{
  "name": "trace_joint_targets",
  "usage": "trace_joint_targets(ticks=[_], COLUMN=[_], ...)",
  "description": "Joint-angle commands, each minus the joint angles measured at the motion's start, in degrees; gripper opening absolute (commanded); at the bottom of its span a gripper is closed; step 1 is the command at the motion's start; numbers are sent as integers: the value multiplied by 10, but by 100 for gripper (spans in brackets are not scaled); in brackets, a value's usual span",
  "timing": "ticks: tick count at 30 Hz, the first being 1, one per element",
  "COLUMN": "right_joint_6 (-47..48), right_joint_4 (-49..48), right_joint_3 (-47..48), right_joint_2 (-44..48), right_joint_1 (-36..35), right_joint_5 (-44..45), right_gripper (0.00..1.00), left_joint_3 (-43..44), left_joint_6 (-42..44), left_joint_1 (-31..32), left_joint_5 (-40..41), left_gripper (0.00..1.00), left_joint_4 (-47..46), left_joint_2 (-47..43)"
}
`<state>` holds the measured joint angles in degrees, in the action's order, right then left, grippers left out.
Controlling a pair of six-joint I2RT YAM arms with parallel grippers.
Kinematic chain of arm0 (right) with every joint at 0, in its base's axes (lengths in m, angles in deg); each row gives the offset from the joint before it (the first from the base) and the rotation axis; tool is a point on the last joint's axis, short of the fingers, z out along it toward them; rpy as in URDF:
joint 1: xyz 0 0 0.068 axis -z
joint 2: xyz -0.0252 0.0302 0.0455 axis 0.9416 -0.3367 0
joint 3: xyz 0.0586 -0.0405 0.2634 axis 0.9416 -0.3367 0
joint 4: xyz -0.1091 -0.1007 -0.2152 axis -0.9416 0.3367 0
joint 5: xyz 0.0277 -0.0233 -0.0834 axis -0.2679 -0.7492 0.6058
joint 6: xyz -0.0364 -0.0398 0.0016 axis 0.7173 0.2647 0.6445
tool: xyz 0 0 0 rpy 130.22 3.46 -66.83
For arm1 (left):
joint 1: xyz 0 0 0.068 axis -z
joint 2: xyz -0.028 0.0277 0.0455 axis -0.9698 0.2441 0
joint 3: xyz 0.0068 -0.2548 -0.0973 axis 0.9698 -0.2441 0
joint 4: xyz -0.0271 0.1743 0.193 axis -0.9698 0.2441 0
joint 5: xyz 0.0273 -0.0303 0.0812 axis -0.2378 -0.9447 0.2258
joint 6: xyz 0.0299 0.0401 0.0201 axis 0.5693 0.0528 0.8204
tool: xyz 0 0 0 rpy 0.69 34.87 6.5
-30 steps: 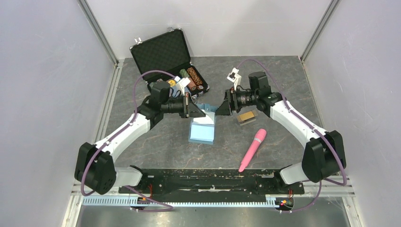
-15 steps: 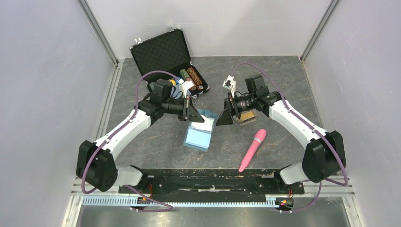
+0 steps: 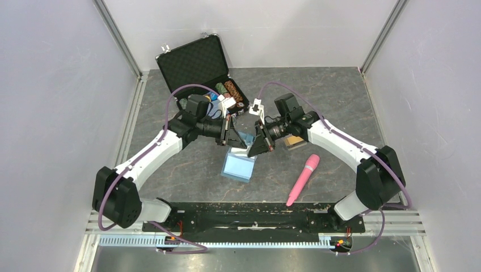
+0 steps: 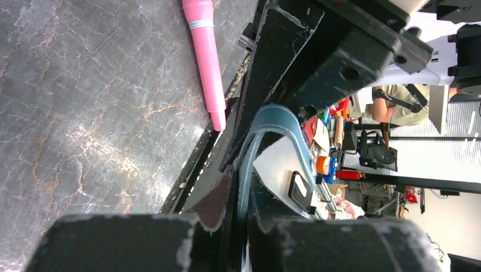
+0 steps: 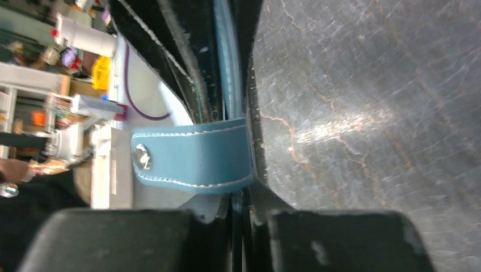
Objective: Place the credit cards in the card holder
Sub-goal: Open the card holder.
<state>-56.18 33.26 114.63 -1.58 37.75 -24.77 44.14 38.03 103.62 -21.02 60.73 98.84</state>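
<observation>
Cut off in the overhead view by both wrists: the far edge of the card holder (image 3: 239,165), held open in the air with pale blue lining up, just on the near side of the open black case (image 3: 198,65). Half hidden under the right arm, to the right of and nearer than that case: the credit cards (image 3: 295,141), gold-orange face only, count not readable. Left gripper (image 3: 236,140) pinched together on the wallet's teal edge; right gripper (image 3: 256,148) closed to a thin gap on the same wallet beside its snap strap (image 5: 193,158), contact partly masked by black fingers.
</observation>
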Motion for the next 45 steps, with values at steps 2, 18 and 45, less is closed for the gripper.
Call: trace_joint_targets(ticks=[2,18,45], right_joint_6=[-7,-168,67], right_joint_4=[-28,-196,64], right_joint_3=[27,-48,89], right_joint_2=[-8,47,-26], right_joint_1=[3,45,-25], right_joint_5=[-2,-44,-11], right_gripper=[0,0,57], left_joint_3=[17,-82,66], left_joint_6=[-1,-158,139], left_joint_1=[-4,-31,-17], left_joint_5=[-23,-93,-108], left_gripper=[28,25,2], left_joint_4=[-28,-257,167], left_joint_2=[-16,-48,5])
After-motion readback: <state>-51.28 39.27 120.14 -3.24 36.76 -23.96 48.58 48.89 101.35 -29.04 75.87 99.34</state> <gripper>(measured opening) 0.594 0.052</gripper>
